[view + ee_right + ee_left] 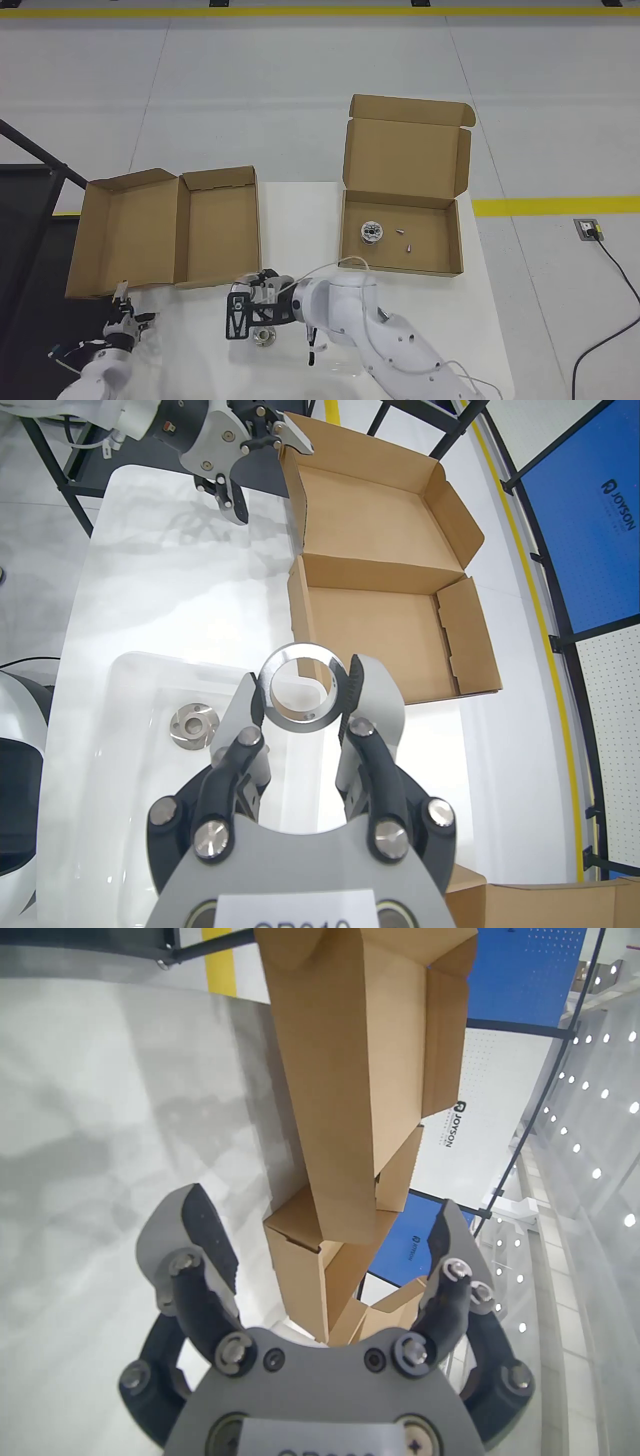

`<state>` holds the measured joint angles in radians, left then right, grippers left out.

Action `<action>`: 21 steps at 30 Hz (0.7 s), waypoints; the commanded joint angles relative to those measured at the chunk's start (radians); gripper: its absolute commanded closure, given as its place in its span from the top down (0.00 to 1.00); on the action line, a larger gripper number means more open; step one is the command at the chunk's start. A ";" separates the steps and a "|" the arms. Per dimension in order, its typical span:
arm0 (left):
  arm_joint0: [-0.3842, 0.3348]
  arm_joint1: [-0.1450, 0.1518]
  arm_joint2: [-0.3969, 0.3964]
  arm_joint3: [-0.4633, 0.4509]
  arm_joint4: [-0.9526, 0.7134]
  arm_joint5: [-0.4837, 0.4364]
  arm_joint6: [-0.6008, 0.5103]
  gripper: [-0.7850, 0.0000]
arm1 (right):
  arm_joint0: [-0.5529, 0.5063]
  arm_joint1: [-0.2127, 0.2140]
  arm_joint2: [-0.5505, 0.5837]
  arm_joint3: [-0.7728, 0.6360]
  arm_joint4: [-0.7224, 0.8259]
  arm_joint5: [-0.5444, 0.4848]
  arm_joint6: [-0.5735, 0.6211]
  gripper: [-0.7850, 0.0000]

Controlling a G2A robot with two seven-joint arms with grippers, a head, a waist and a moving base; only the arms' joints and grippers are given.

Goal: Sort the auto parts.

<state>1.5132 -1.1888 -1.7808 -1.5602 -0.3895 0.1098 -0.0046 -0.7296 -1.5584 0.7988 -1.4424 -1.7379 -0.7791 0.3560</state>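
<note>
Industrial lab: yellow floor line, perforated wall panels, black frames.

White table carries two open cardboard boxes and a clear tray. Tray is directly beneath the right gripper. Left box is just beyond its fingertips, right box behind its wrist, well apart.

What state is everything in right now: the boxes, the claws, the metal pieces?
Right gripper: shut on a metal ring.
Left gripper: open, empty.
Cardboard box beside the ring: lid open, empty.
Other cardboard box: lid open, small parts inside.
Flanged disc: lying flat in a clear tray.
</note>
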 commanded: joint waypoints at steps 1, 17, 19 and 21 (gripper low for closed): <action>-0.036 0.000 0.006 0.042 0.002 -0.014 -0.016 1.00 | 0.005 -0.001 0.000 0.009 0.002 0.000 -0.005 0.00; -0.194 -0.006 0.045 0.225 -0.002 -0.067 -0.066 1.00 | -0.051 0.019 0.028 -0.039 -0.014 -0.004 -0.003 0.00; -0.192 -0.006 0.043 0.229 -0.003 -0.075 -0.077 0.90 | -0.054 0.020 0.030 -0.043 -0.014 -0.005 0.000 0.00; -0.190 -0.005 0.038 0.233 -0.003 -0.081 -0.091 0.72 | -0.053 0.020 0.028 -0.043 -0.010 -0.006 0.002 0.00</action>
<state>1.3220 -1.1943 -1.7398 -1.3293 -0.3925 0.0316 -0.0880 -0.7837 -1.5380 0.8281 -1.4861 -1.7503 -0.7842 0.3575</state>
